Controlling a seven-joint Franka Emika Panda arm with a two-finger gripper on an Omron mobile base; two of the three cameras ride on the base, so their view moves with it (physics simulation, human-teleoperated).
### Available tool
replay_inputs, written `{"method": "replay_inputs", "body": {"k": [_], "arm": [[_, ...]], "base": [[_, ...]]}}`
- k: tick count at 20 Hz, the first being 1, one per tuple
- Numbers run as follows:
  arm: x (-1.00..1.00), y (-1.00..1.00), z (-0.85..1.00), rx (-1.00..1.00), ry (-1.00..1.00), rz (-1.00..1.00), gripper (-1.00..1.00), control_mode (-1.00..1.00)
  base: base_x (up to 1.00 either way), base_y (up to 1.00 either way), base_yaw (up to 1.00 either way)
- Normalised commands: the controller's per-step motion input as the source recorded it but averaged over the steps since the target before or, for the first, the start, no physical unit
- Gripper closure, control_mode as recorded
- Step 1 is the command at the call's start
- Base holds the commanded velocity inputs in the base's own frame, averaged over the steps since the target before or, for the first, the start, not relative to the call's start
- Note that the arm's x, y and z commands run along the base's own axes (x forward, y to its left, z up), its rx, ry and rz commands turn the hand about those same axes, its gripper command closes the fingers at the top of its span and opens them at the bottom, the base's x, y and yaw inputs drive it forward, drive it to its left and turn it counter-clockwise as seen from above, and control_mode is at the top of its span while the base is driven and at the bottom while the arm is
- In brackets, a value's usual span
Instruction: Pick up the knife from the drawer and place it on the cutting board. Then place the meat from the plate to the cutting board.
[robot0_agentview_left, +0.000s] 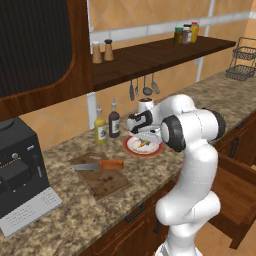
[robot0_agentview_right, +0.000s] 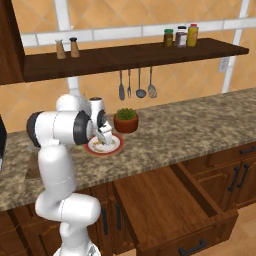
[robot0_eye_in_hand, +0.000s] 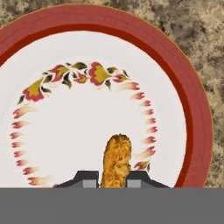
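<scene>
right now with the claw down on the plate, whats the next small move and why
Probably close the claw on the meat: in the hand view the strip lies between the two fingertips on the plate. The knife already rests on the cutting board, so moving the meat is what remains.

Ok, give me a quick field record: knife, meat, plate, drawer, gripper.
knife: lying on the board
meat: on the plate, between the gripper fingertips
plate: on the counter, right of the board
drawer: pulled open
gripper: low over the plate, straddling the meat; grip cannot be told
</scene>
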Motion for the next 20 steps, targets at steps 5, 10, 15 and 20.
{"method": "replay_inputs", "body": {"k": [5,10,15,20], "arm": [[-1.00,0.44,0.90,0.05,-0.12,0.08,1.00,-1.00],[-1.00,0.98,0.34,0.08,0.00,0.25,1.00,-1.00],[-0.78,1.00,0.07,0.07,0.05,0.27,1.00,-1.00],[-0.14,1.00,-0.23,0.00,0.25,0.17,1.00,-1.00]], "base": [[0.00,0.00,0.00],[0.00,0.00,0.00],[0.00,0.00,0.00],[0.00,0.00,0.00]]}}
